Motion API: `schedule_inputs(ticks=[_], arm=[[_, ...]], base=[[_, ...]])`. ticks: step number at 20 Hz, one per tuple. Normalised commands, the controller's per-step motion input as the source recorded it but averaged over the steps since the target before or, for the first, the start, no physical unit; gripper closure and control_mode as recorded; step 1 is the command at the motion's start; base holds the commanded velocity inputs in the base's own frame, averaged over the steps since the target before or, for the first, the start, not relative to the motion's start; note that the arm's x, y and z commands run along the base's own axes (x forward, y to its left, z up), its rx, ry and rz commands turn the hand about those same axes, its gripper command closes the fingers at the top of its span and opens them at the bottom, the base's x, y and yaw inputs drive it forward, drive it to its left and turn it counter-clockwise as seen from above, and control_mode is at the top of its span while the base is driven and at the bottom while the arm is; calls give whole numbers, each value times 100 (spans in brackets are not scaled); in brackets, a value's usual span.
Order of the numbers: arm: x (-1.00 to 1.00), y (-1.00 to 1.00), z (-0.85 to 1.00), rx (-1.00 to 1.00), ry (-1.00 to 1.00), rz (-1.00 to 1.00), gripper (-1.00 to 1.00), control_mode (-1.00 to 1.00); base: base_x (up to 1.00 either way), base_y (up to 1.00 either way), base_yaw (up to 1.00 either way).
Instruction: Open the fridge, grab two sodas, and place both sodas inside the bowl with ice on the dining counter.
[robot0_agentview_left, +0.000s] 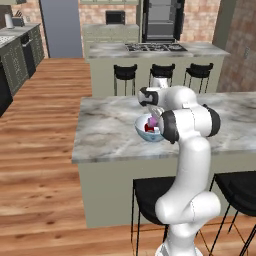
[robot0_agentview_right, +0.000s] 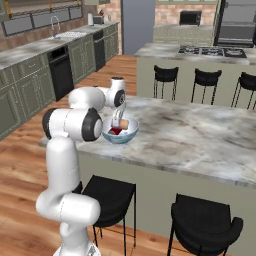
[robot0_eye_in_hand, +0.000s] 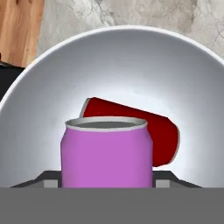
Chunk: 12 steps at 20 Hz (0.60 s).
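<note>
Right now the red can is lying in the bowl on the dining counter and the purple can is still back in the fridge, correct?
Not quite. The purple can is not in the fridge: the hand view shows it between the claw fingers, over the bowl. The red can does lie in that bowl on the dining counter.

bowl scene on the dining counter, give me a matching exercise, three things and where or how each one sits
Things:
1. red can
2. purple can
3. bowl

States:
A. rests on the marble dining counter
B. lies on its side in the bowl
C. sits between the tips of the gripper, nearest the hand camera

Pairs: 1-B, 2-C, 3-A
</note>
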Motion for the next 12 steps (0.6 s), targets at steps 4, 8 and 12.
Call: schedule_inputs(ticks=[4,8,12], arm=[[-45,-5,0,0,-15,0,-100,-100],[-37,-14,7,0,-15,0,-100,-100],[-52,-13,34,0,-22,0,-100,-100]], base=[[0,0,0],[0,0,0],[0,0,0]])
